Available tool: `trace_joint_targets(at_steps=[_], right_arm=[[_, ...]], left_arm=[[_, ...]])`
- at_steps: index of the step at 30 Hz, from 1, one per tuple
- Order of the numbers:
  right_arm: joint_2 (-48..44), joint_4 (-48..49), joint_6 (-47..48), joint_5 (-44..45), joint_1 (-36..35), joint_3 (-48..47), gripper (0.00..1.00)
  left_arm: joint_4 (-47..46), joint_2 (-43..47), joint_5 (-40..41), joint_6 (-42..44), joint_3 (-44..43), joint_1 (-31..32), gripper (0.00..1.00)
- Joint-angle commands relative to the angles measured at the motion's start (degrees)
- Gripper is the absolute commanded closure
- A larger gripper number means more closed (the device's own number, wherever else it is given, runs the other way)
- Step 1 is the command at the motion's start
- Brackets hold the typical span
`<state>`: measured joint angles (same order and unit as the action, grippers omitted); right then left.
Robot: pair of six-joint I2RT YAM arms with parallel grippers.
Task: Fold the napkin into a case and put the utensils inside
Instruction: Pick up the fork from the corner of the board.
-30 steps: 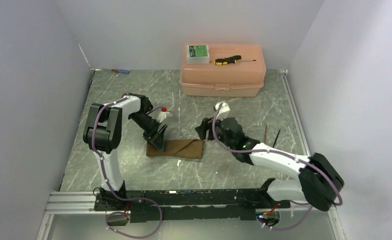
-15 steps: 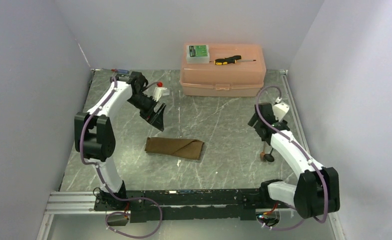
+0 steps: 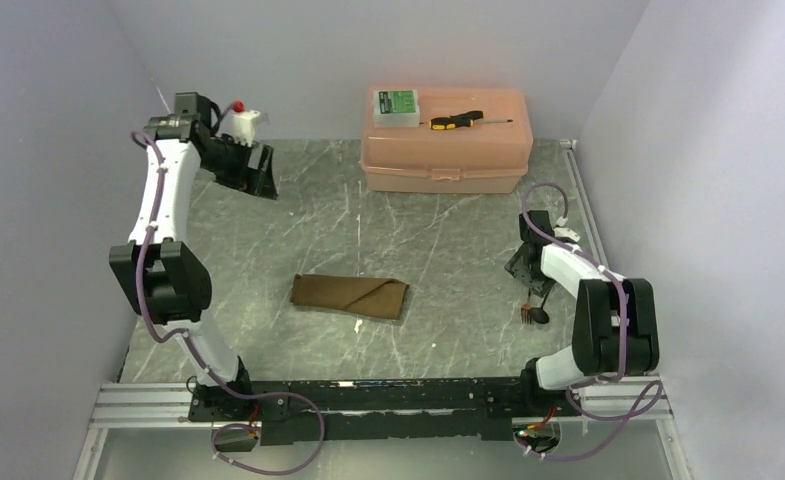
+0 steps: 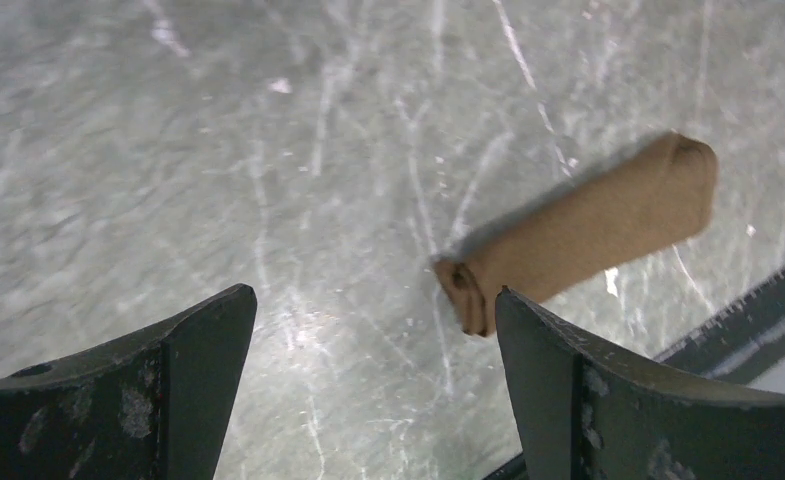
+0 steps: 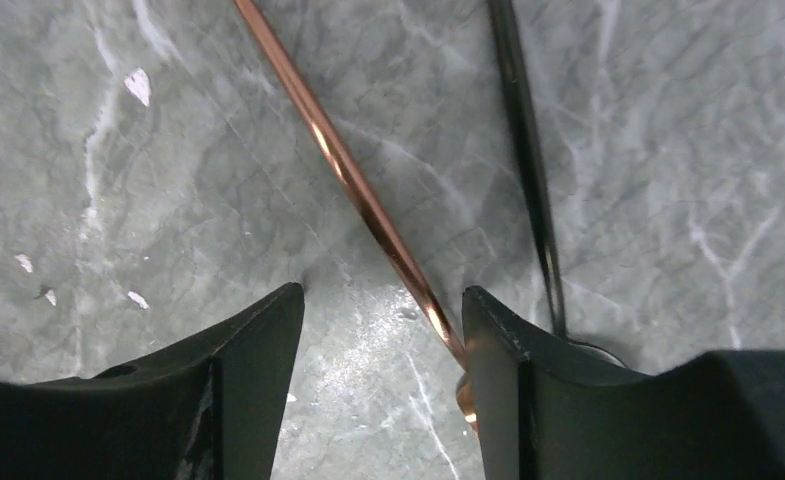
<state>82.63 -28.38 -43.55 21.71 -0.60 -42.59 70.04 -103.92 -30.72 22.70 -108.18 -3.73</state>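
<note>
Right hand (image 5: 383, 300) open, low over the worktop (image 5: 118, 200): copper utensil (image 5: 348, 170) runs between its fingers, black utensil (image 5: 523, 130) sits just outside one fingertip. Risk: closing clips the black one too, or skids off the thin rod lying flat. Left hand (image 4: 375, 300) open, empty, raised; case (image 3: 350, 297) well ahead of it, unpinned, so insertion could shove it.

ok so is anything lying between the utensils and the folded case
Nothing visible. Only bare table lies between the case and the utensils under the right tool. The pink box sits well back.
</note>
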Motion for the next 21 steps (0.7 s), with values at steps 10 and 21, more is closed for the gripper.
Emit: trace_joint_targets(at_steps=[10,21], right_arm=[[5.3,10.3,-3.7,-11.9,-5.5,1.7,0.77],[14.0,10.7,0.1,-9.3,-17.8,-9.4,1.00]], left_arm=[[-5.0,2.4,4.9,-0.7,-3.5,-3.7,0.06],[-1.2,-5.1,-7.1,-2.9,-2.6,-3.7,0.26]])
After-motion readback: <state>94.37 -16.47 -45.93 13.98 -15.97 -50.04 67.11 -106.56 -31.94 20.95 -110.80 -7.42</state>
